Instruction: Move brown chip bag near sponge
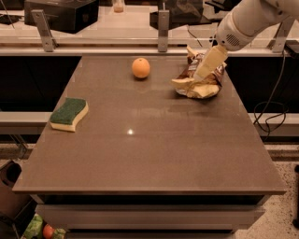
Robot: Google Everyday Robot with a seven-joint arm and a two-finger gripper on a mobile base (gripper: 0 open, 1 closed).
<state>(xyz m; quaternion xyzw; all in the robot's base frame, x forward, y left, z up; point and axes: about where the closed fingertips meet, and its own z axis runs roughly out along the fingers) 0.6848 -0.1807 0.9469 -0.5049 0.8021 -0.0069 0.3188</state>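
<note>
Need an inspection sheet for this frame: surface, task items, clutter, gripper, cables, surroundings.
Surface: brown table, flat, one small glare spot near the middle.
Job's things: brown chip bag, crumpled, at the far right of the table; sponge, green side up, near the left edge and well apart from the bag.
Clutter: orange on the far side, left of the bag, touching nothing.
Gripper: gripper open above the chip bag, with the arm reaching in from the upper right.
Cables: black cable looping beside the table's right edge, off the surface.
Surroundings: metal post on the rail behind the table; black box at back left; colourful items under the front-left corner.
</note>
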